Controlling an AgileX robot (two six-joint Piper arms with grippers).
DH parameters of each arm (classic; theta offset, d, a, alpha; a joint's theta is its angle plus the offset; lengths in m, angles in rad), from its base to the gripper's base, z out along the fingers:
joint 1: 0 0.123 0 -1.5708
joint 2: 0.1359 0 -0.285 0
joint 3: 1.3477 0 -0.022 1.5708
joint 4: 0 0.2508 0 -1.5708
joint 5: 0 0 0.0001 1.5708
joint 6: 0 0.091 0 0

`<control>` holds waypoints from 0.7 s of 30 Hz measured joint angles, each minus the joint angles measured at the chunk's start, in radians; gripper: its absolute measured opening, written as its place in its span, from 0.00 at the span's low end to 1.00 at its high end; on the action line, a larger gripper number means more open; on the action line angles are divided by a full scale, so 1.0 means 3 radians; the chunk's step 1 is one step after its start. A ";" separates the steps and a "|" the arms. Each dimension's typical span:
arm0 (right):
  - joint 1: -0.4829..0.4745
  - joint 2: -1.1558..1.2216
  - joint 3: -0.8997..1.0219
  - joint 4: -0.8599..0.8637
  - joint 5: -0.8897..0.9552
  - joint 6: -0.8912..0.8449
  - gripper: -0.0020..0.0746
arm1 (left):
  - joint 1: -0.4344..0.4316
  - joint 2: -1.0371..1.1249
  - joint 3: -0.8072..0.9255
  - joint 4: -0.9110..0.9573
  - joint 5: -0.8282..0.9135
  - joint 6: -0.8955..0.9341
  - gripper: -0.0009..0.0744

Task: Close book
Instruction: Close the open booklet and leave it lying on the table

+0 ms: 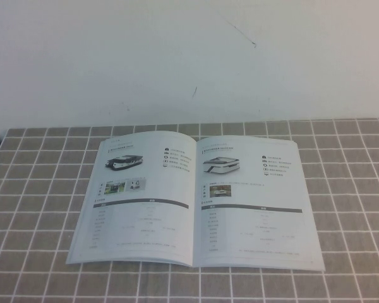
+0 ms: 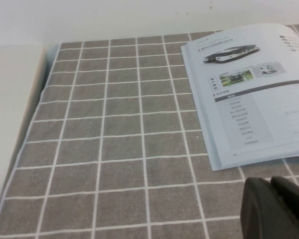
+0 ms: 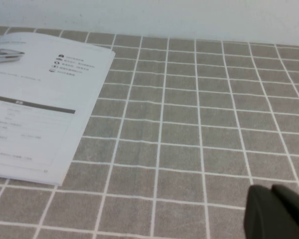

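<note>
The left gripper [image 2: 275, 208] is showing only as a matte black, round-edged bulk with a faint seam running down it, sitting over the table [image 2: 114, 149]. The right gripper [image 3: 278, 213] is showing the same black, smooth, round-edged form, likewise over the table.

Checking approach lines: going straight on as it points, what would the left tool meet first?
Probably the book's left page, just ahead of the left tool above the tablecloth; depth is unclear. The right tool sits off the book's right side.
</note>
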 joint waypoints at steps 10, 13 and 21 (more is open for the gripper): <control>0.0000 0.0000 0.0000 0.0000 0.0000 0.0000 0.02 | -0.0046 0.0000 0.0000 0.0000 0.0000 0.0000 0.01; 0.0000 0.0000 0.0000 0.0000 0.0000 0.0000 0.02 | -0.0046 0.0000 0.0000 0.0000 0.0000 0.0000 0.01; 0.0000 0.0000 0.0000 0.0000 -0.0014 0.0000 0.02 | -0.0046 0.0000 0.0000 0.0000 0.0000 0.0007 0.01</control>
